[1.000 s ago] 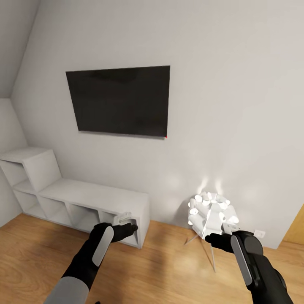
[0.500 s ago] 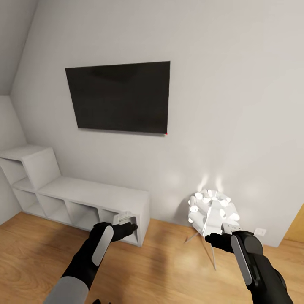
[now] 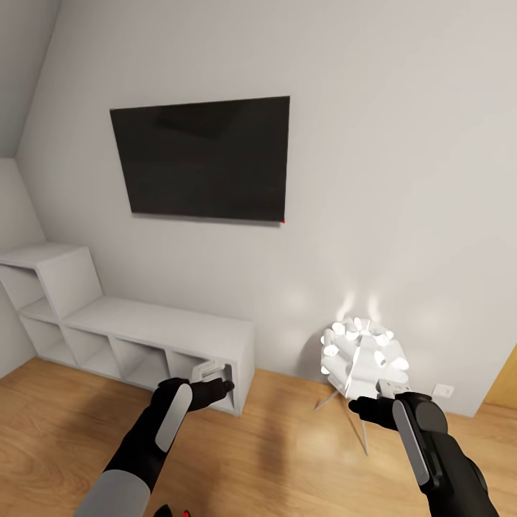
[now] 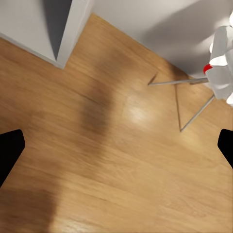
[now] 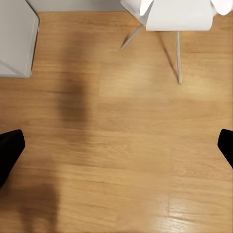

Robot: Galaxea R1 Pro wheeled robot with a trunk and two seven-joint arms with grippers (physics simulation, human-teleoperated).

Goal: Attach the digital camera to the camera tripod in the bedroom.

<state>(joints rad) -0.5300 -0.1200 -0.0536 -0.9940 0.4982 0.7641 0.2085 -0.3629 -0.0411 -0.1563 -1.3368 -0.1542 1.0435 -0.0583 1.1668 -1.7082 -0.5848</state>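
Observation:
The digital camera and the camera tripod are out of view. My left gripper (image 3: 213, 375) hangs open over the wood floor in front of the grey cube shelf (image 3: 143, 323), nothing between its fingers. My right gripper (image 3: 388, 388) is open too, held in front of the white lamp. In the left wrist view its black fingertips (image 4: 9, 150) stand far apart over bare planks. The right wrist view shows the same wide gap between fingertips (image 5: 9, 148). A small dark shape with a red spot (image 3: 185, 513) peeks in at the head view's lower edge; too little shows to name it.
A black wall screen (image 3: 205, 161) hangs on the pale grey wall above the shelf. The white lamp (image 3: 362, 355) on thin splayed legs stands lit at the right, by a wall socket (image 3: 444, 391). An oak edge (image 3: 506, 391) shows far right. Wood floor (image 3: 287, 445) lies ahead.
The whole head view has shifted: screen and shelf sit slightly higher and larger, so the camera moved. Both arms keep their pose. A red spot has come in at the lower edge.

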